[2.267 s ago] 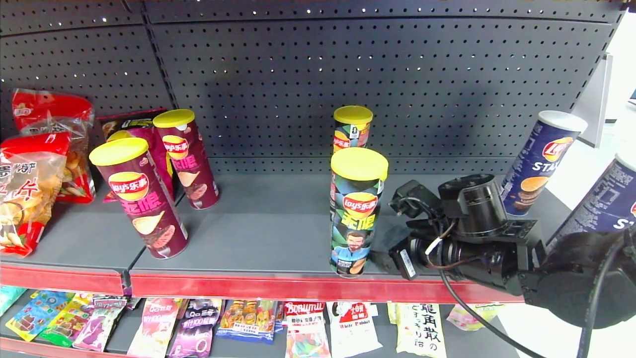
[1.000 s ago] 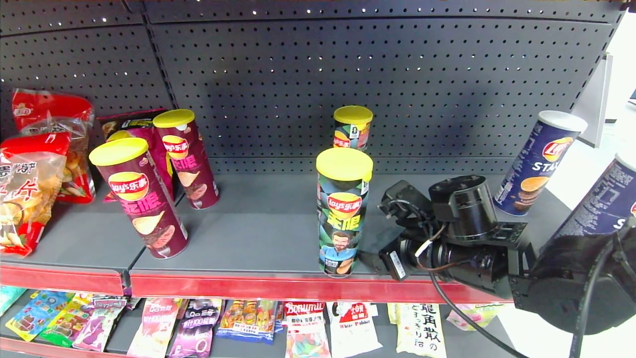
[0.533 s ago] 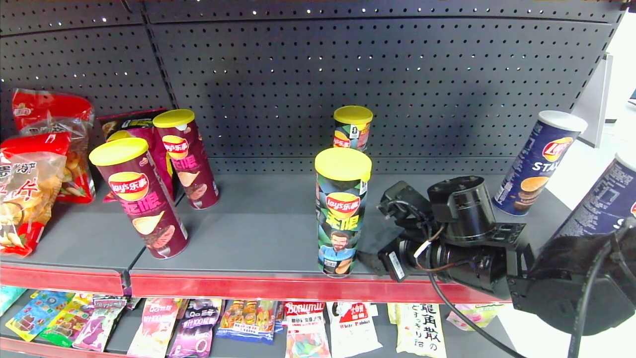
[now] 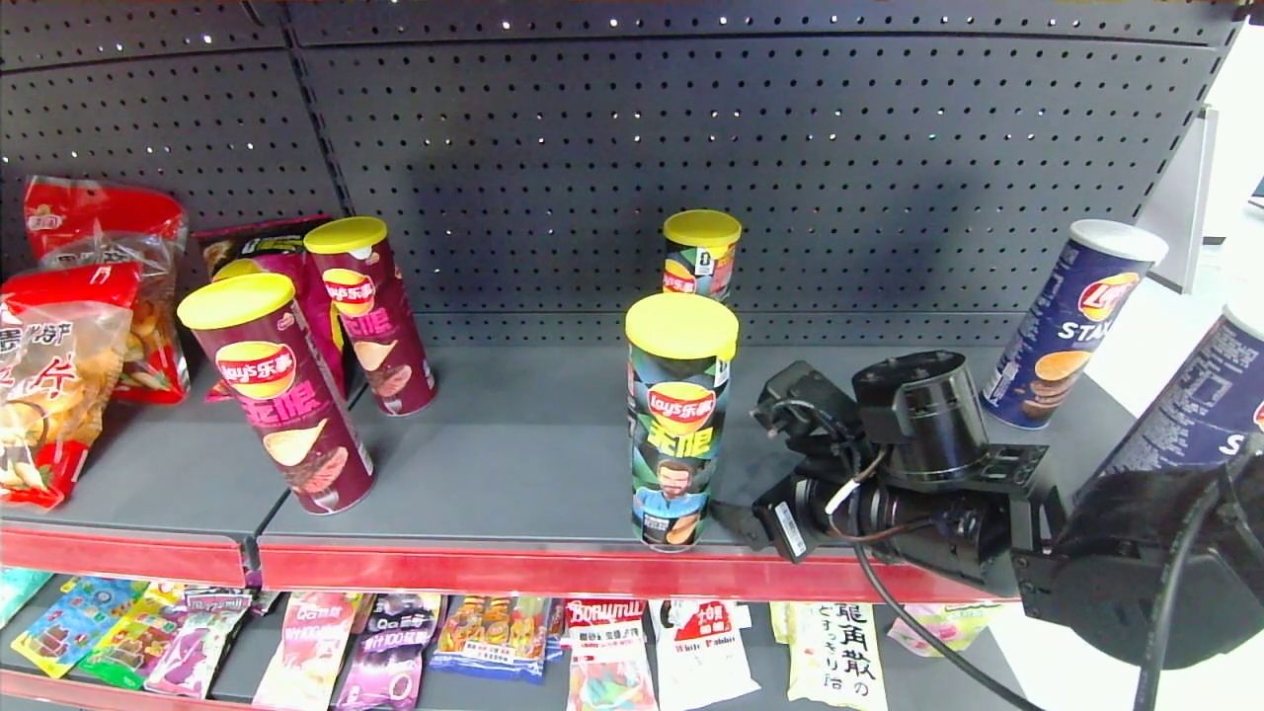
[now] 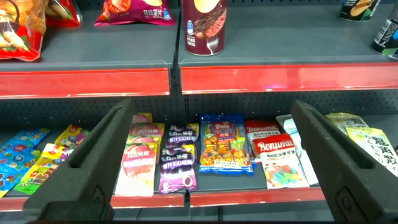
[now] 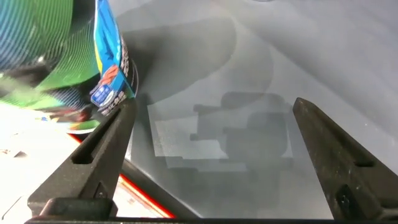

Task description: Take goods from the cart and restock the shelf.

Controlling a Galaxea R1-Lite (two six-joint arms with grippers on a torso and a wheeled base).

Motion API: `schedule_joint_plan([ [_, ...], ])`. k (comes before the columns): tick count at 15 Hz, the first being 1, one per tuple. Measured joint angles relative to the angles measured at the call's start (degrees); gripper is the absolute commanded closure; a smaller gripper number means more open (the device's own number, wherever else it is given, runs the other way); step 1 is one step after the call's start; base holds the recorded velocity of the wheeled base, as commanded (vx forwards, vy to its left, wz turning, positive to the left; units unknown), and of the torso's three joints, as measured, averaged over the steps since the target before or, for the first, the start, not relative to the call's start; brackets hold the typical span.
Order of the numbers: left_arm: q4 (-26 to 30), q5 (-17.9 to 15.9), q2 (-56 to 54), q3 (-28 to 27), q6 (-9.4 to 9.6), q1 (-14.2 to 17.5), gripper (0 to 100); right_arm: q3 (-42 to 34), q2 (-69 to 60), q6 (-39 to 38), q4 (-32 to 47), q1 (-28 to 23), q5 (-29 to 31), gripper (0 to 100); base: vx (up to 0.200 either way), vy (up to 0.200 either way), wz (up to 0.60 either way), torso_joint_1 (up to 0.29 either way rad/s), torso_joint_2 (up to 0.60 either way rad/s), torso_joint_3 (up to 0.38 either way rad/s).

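- The right arm (image 4: 918, 464) lies low and roughly level across the right part of the upper shelf (image 4: 533, 444), with its wrist pointing toward the robot's left.
- The right gripper (image 6: 212, 106) has its jaws spread wide and holds nothing; bare shelf floor shows between them.
- A yellow-lidded can (image 4: 679, 434) with a green and black pattern stands upright at the front of the shelf. It is just beside one finger (image 6: 106, 143) of that gripper; whether they touch cannot be told.
- The can's base sits close behind the red strip (image 4: 474, 570) along the shelf's front edge.
- A second can (image 4: 699, 255) of the same kind stands behind it, against the perforated back panel (image 4: 553, 148).
- Maroon cans (image 4: 281, 395) stand well apart to the left, with bare shelf floor between them and the front can.
- Blue cans (image 4: 1071, 326) stand at the right end, beyond the arm.
- The left gripper (image 5: 211, 106) hangs before the lower shelf (image 5: 249, 198), jaws wide apart and empty, facing a row of sweet bags (image 5: 224, 149).
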State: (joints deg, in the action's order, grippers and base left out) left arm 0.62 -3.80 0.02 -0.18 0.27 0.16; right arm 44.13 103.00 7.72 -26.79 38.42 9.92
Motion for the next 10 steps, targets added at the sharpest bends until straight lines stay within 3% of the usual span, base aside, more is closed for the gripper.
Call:
schedule_joint_plan([
  [6, 0.0, 0.01, 0.0, 0.0, 0.0, 0.0, 0, -3.64, -6.61, 0.05, 0.13, -1.72, -0.29, 0, 0.0, 0.0, 0.0, 0.0, 0.0, 0.0],
  [10, -0.02, 0.01, 0.0, 0.0, 0.0, 0.0, 0, -11.17, -17.12, 0.09, 0.2, -4.14, -3.06, 0, 0.0, 0.0, 0.0, 0.0, 0.0, 0.0],
])
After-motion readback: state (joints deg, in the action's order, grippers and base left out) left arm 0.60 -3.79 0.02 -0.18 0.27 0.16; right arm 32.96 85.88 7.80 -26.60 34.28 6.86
